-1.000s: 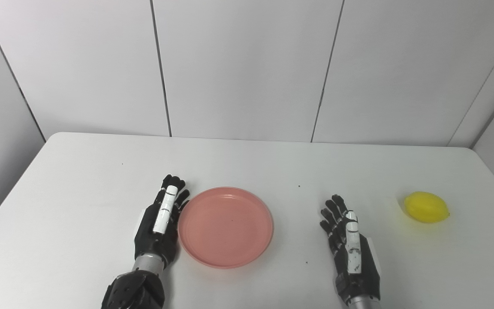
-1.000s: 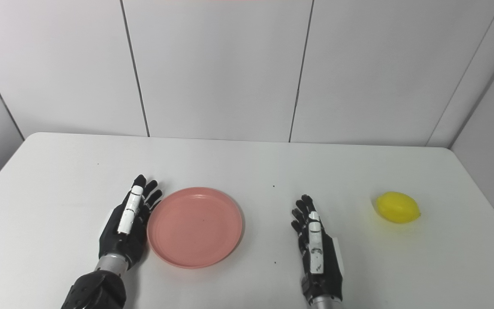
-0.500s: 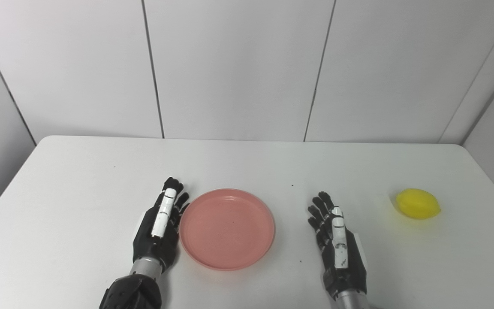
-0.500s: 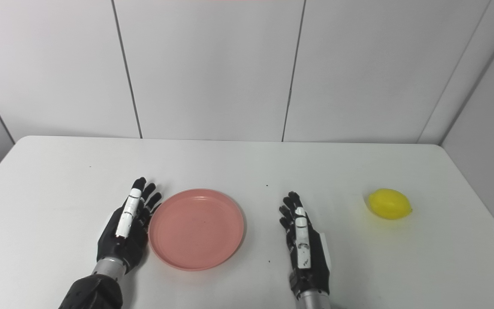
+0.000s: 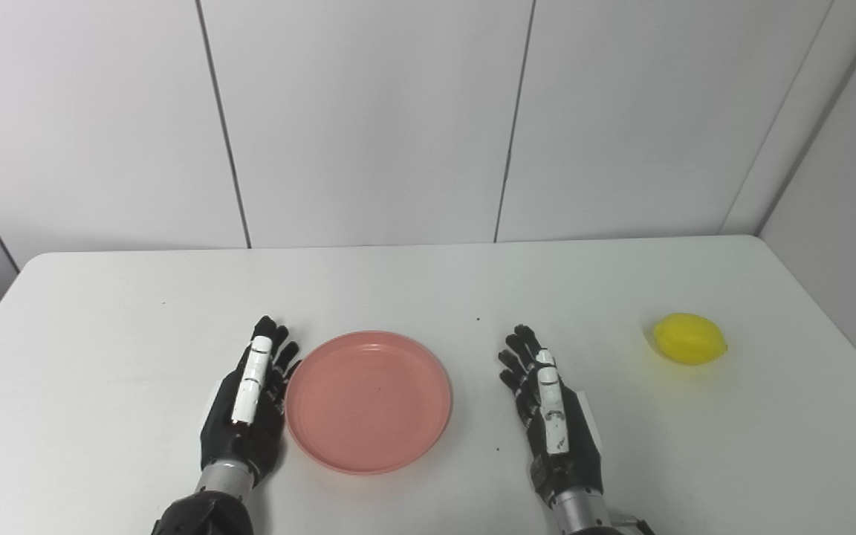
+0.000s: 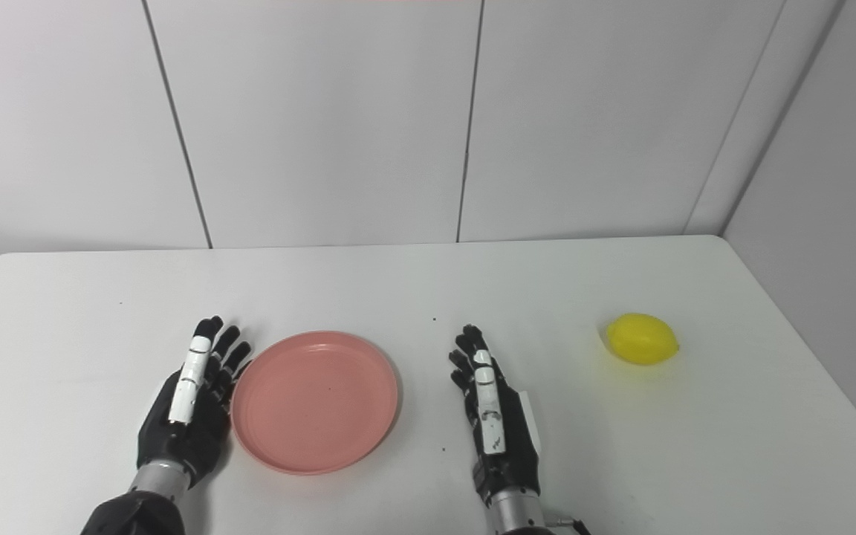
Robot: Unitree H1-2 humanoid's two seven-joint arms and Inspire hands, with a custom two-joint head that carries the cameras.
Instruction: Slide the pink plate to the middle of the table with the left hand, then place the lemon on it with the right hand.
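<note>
A round pink plate (image 5: 368, 401) lies flat on the white table (image 5: 101, 349), a little left of the table's middle. My left hand (image 5: 247, 405) stands on edge just left of the plate, open, its fingers straight and against or nearly against the rim. The yellow lemon (image 5: 689, 339) rests on the table at the far right. My right hand (image 5: 553, 422) is open too, fingers straight, on the table between plate and lemon, well apart from both and holding nothing.
White panelled walls close the table's far side and right side. The table's right edge (image 6: 807, 357) runs just past the lemon. A few small dark specks (image 5: 478, 320) mark the tabletop.
The whole picture has shifted, so the camera has turned to the right. Plate and left hand have slid a little to the right, and the right hand has come closer to the plate; neither hand has taken hold of anything.
</note>
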